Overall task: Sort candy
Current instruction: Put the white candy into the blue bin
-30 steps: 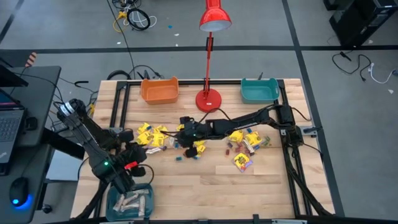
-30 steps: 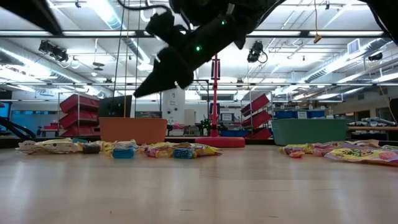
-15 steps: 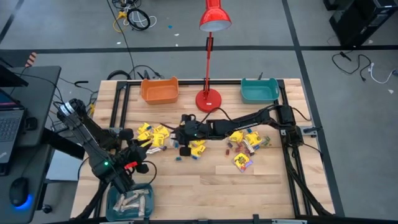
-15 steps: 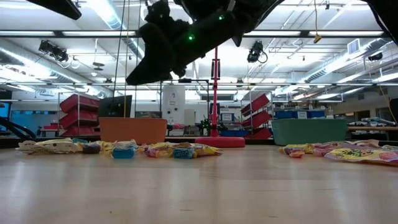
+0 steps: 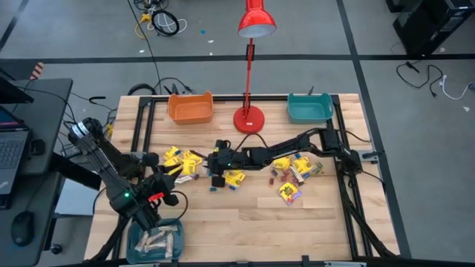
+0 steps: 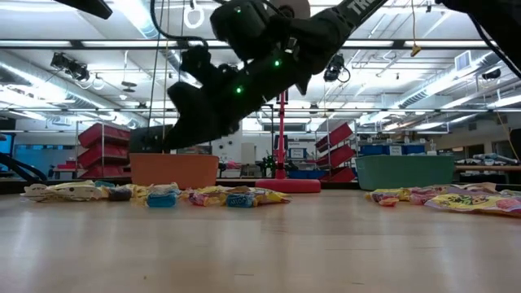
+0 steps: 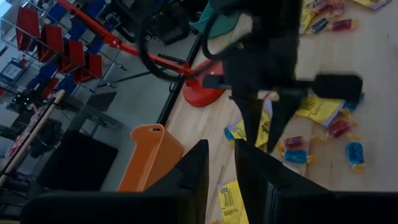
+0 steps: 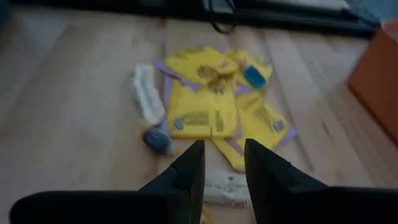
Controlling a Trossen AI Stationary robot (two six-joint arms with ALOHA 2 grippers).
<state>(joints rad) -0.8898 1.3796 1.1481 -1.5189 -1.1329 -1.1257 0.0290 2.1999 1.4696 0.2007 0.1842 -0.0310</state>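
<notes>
Wooden table [image 5: 245, 215] under my overhead camera, grey floor around it, with a red lamp [image 5: 249, 117] at the far edge between an orange bin [image 5: 190, 108] on the left and a teal bin [image 5: 309, 108] on the right. At table height I look past them into a workshop with red shelving.

My right arm stretches leftward across the middle of the table, and the right gripper [image 5: 217, 169] hangs just above the left cluster of candy [image 5: 182, 163]. Through its wrist camera I see the fingers [image 8: 189, 171] set a narrow gap apart with nothing between them, pointing down at yellow packets [image 8: 200, 111], a pale bar [image 8: 144, 93] and a small blue piece [image 8: 255, 76]. From table height that gripper is clear of the surface, above the sweets.

The candy lies in two clusters: yellow packets and small pieces left of centre, and a second cluster [image 5: 295, 169] right of centre, with one yellow packet [image 5: 289, 193] nearer to me.

My left arm sits at the near left corner, the left gripper [image 5: 169, 193] raised beside the left cluster of candy, well beyond a blue tray [image 5: 134, 243] that holds pale bars [image 5: 159, 240]. Its fingers [image 7: 191, 177] stand slightly apart and I see nothing in them.
</notes>
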